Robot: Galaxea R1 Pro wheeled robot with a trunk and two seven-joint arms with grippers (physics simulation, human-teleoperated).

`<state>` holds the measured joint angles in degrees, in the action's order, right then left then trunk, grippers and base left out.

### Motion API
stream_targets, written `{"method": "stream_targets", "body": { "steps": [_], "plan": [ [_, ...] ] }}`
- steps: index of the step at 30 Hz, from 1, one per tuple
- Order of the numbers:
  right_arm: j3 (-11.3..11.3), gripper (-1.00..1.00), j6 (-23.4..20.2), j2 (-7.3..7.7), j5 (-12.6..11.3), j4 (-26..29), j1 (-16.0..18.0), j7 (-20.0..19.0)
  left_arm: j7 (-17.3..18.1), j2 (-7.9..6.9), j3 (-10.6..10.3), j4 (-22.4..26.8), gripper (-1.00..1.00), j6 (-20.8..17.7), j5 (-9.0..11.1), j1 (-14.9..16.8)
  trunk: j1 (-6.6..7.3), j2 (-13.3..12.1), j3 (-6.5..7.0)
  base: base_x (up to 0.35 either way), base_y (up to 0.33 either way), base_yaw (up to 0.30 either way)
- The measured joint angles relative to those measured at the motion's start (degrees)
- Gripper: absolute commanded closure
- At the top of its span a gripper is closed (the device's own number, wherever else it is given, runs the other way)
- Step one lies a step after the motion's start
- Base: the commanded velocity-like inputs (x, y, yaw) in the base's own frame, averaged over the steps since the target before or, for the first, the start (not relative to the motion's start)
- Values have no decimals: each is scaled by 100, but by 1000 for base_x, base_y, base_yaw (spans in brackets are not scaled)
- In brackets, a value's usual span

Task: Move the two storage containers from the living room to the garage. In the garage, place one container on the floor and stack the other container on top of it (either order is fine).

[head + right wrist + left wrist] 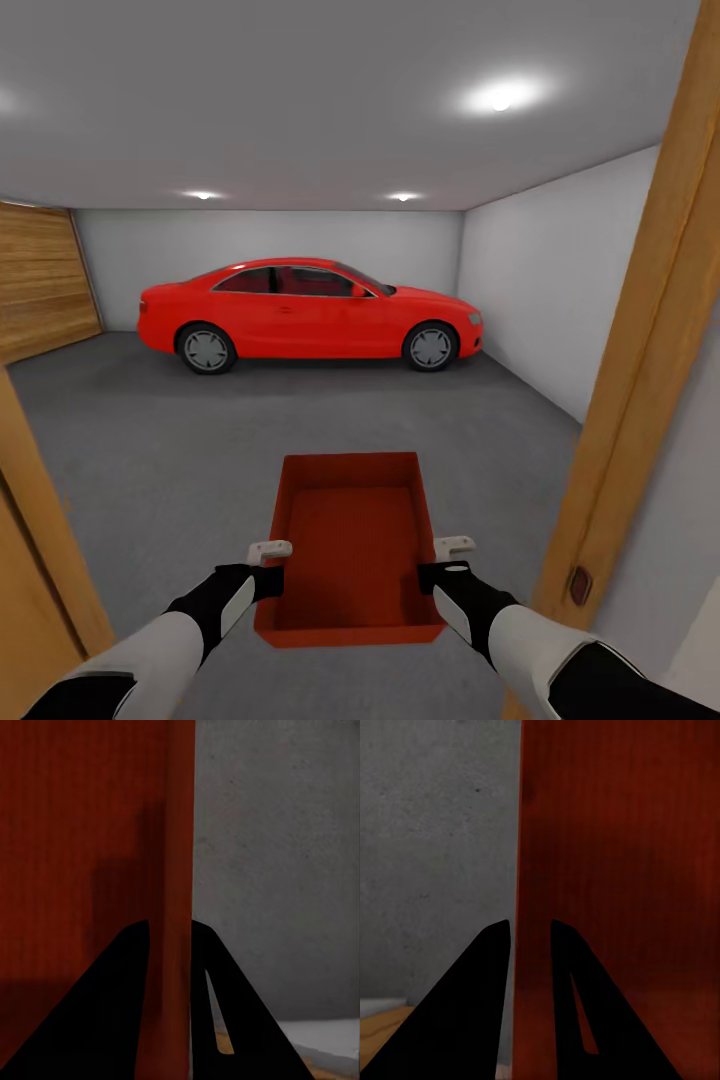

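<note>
Carried through the wooden doorway (640,380) into the garage: one orange bin (350,545), level, left tool (268,550) and right tool (455,546) each pinching a side wall; lower evenly onto the concrete floor (150,450), short of the red car (310,315).

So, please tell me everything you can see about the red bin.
The bin is an orange-red, open-top rectangular box with plain smooth walls, plastic-looking, empty inside. It is held level above the grey floor, long axis pointing away from the robot. The left gripper clamps its left wall, the right gripper its right wall, one finger inside and one outside.
</note>
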<state>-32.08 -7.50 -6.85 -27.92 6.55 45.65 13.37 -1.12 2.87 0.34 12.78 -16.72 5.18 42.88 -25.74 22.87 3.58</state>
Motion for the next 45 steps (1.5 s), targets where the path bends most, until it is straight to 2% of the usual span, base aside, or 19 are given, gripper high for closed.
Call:
{"method": "stream_targets", "body": {
  "steps": [28,45],
  "plan": [
    [2,100,-3,10,2,1,-1,-15,-8,9,4,0,100,-3,-7,0,-1,1,0,49,25,0],
    [1,100,-4,10,0,2,-1,-14,-9,9,6,0,100,-4,-7,0,1,1,0,302,0,0]
  ]
}}
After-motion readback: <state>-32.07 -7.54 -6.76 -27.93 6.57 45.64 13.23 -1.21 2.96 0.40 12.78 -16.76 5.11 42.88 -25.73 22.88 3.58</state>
